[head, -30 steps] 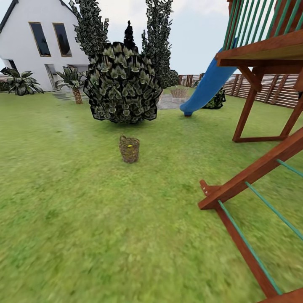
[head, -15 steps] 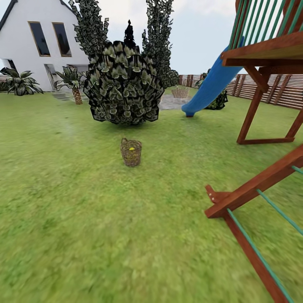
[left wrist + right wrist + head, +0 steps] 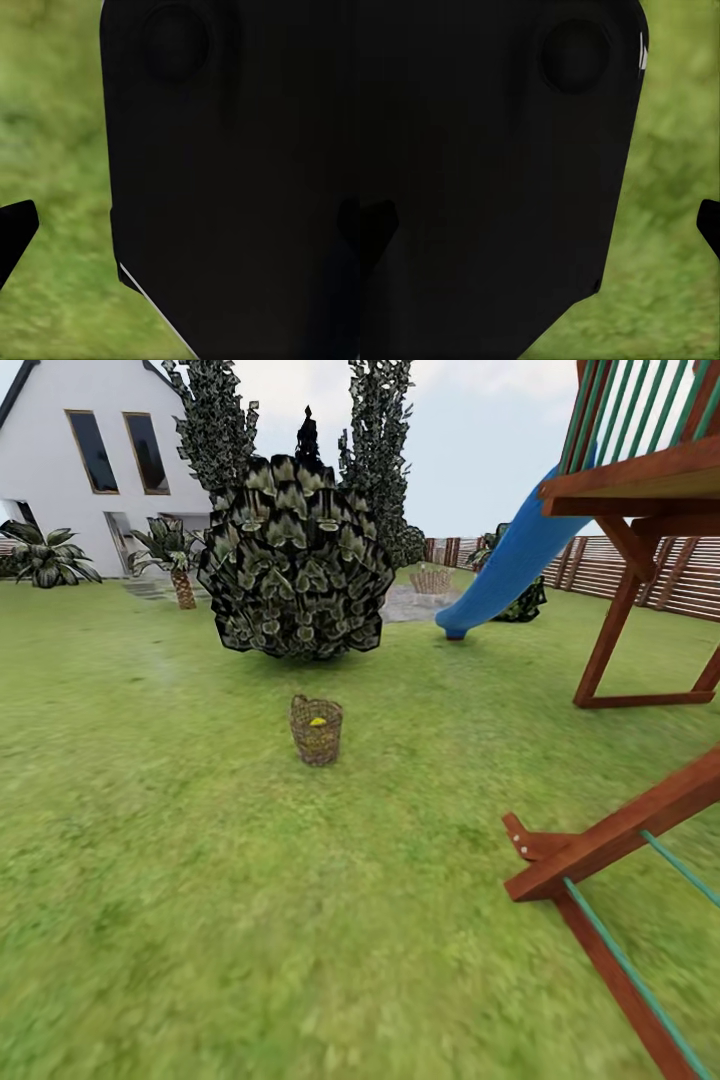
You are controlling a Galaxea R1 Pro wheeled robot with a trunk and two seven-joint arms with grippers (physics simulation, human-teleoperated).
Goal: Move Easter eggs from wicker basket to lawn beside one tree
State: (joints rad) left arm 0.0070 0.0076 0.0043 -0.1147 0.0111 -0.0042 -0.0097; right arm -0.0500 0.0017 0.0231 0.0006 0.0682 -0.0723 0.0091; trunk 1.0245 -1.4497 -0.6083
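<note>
— One egg is all you can make out so far: a yellow spot (image 3: 317,721) inside the wicker basket (image 3: 316,732), which stands upright on the lawn (image 3: 180,880), well ahead of you and just short of the big dark bush (image 3: 295,560). How many eggs lie under it cannot be told from here.

— And your pincers?

— Each wrist view is mostly blocked by a dark body of the robot, with blurred grass beside it. You have a black tip at the frame edge, left (image 3: 16,225) and right (image 3: 709,223), but whether either gripper is released or clenched, I cannot tell.

— How will the eggs handle?

— My judgement: light, hard and smooth, so liable to slip or roll. Take each across its widest part, straight down through the open mouth. The basket looks light and open-woven; it may tip if you catch the rim or a handle.

— Any writing or labels?

— None legible on the basket, the white house (image 3: 90,450), or the wooden play frame (image 3: 640,520) with its blue slide (image 3: 500,575) at your right.
</note>
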